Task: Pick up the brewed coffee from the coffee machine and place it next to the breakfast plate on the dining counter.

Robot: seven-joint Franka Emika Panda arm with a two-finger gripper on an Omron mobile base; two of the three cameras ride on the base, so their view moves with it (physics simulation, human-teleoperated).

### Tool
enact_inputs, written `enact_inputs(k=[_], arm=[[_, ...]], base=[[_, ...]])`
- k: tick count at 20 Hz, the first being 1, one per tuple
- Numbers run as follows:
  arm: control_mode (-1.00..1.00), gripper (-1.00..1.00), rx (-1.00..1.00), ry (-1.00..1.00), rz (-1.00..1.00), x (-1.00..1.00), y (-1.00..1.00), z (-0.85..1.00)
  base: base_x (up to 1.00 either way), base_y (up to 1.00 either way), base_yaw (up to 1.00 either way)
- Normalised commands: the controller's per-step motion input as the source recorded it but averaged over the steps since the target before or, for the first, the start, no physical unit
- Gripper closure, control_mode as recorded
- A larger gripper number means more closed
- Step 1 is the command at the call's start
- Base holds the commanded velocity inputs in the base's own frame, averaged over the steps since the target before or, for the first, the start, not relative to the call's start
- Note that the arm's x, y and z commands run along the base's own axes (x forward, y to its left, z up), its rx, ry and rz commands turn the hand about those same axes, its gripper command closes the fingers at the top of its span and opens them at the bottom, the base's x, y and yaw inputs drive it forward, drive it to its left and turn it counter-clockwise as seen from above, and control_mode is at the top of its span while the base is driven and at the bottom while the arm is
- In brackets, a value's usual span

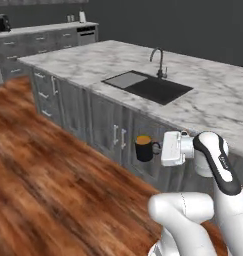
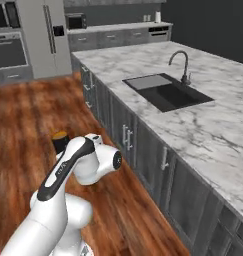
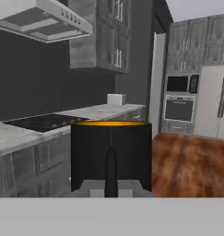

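The brewed coffee (image 1: 142, 149) is a small black mug with an orange-brown surface, held upright in the air in front of the sink island's cabinets. My gripper (image 1: 156, 148) is shut on its handle side. The hand view has the mug (image 3: 90, 152) close up, with its dark handle in front of its wall. From the right base view only the mug's top (image 2: 59, 136) peeks out behind my arm. A boxy black appliance on the far back counter looks like the coffee machine (image 1: 0, 23). The breakfast plate is out of view.
A marble island (image 1: 213, 100) with a black sink (image 1: 155, 89) and tap (image 1: 159, 61) stands right of the mug, with grey cabinet fronts (image 1: 113, 132) below. Wooden floor (image 1: 48, 185) spreads to the left. A fridge (image 2: 43, 35) and wall oven (image 2: 8, 50) stand at the back.
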Motion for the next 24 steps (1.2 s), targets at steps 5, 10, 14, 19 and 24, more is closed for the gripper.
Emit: enact_inputs(k=[5,10,14,19,24], arm=[[1.0,1.0,0.0,0.0,0.0,0.0,0.0,0.0],[1.0,1.0,0.0,0.0,0.0,0.0,0.0,0.0],[1.0,1.0,0.0,0.0,0.0,0.0,0.0,0.0],[1.0,1.0,0.0,0.0,0.0,0.0,0.0,0.0],[1.0,1.0,0.0,0.0,0.0,0.0,0.0,0.0]], base=[[0.0,-0.35,-0.67],[0.0,-0.46,-0.64],[0.02,-0.49,-0.63],[0.06,-0.59,-0.6],[0.0,-0.07,-0.5]])
